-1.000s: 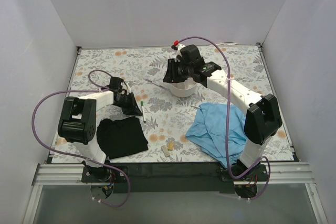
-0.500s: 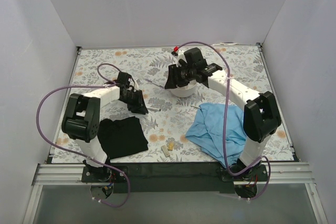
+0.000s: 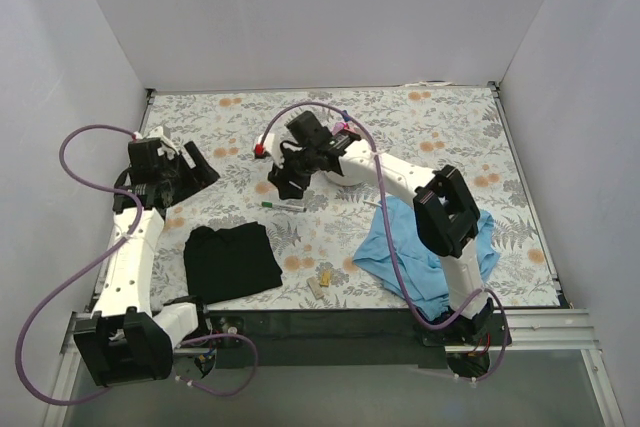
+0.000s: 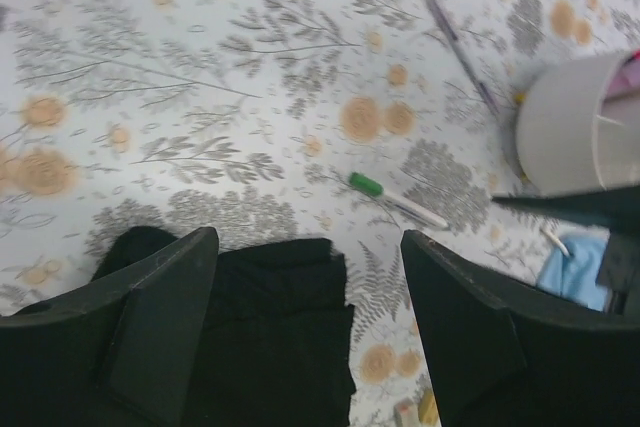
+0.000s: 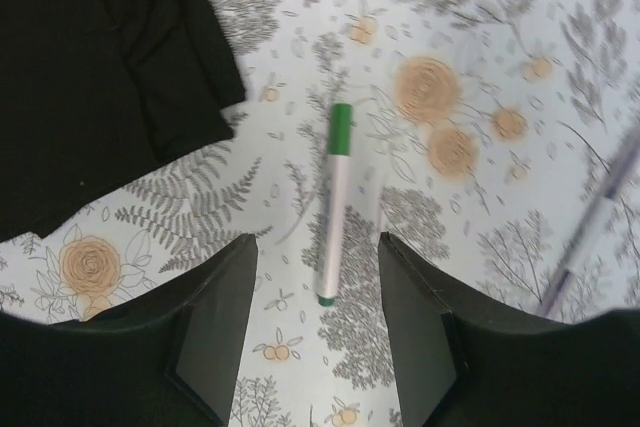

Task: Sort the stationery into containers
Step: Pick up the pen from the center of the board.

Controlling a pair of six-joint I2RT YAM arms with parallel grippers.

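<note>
From above, the right tool (image 3: 285,182) hangs over the green-capped pen (image 3: 283,206) lying mid-counter. The white organiser (image 3: 348,169) is just behind, toward the far edge, and the left tool (image 3: 190,169) waits near the left edge.

Left wrist: its fingers (image 4: 160,317) stand apart, empty.

Right wrist: 2 fingers apart, the pen between them, not yet gripped.

This looks like the pick-up step. Next, descend and close squarely across the barrel.
</note>
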